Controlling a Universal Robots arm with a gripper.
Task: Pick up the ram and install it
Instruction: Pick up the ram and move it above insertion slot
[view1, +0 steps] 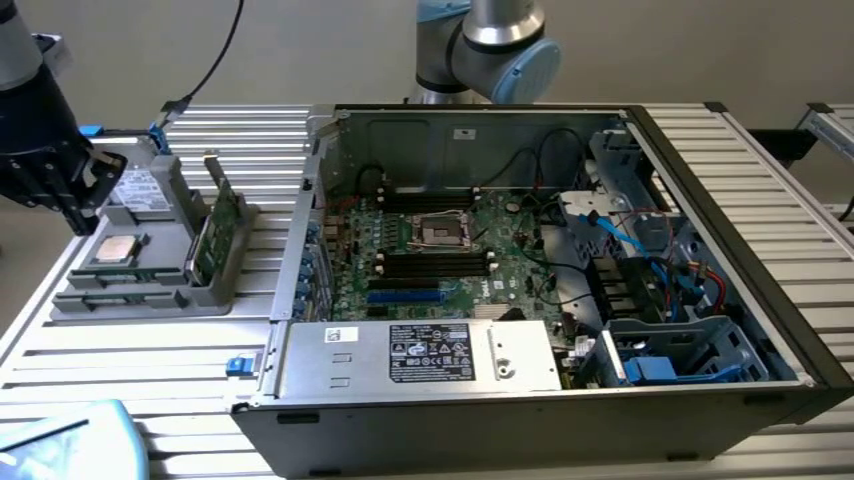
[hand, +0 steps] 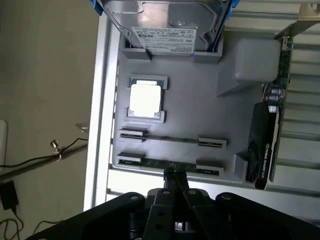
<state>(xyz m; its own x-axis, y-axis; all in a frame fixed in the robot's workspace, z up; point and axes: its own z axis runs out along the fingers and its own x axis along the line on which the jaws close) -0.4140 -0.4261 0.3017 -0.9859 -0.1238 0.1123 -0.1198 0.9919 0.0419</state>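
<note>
Green ram (hand: 155, 162), on edge in the tray's (hand: 200, 115) outer slot: thin, light, stiff, probably fragile. Best gripped mid-length, across its faces. Hand (hand: 175, 175) closed, empty, over tray.

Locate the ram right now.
The ram stands on edge in the grey tray, on the exterior view's left of the computer case, beside a second stick and closest to the shut hand.

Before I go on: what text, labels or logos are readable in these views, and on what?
Nothing reads clearly enough to quote.
power supply label: black and white print, too small to read.
hard drive label: several lines of print, too blurred to read.
graphics card: a small mark on its black cover, unreadable.
</note>
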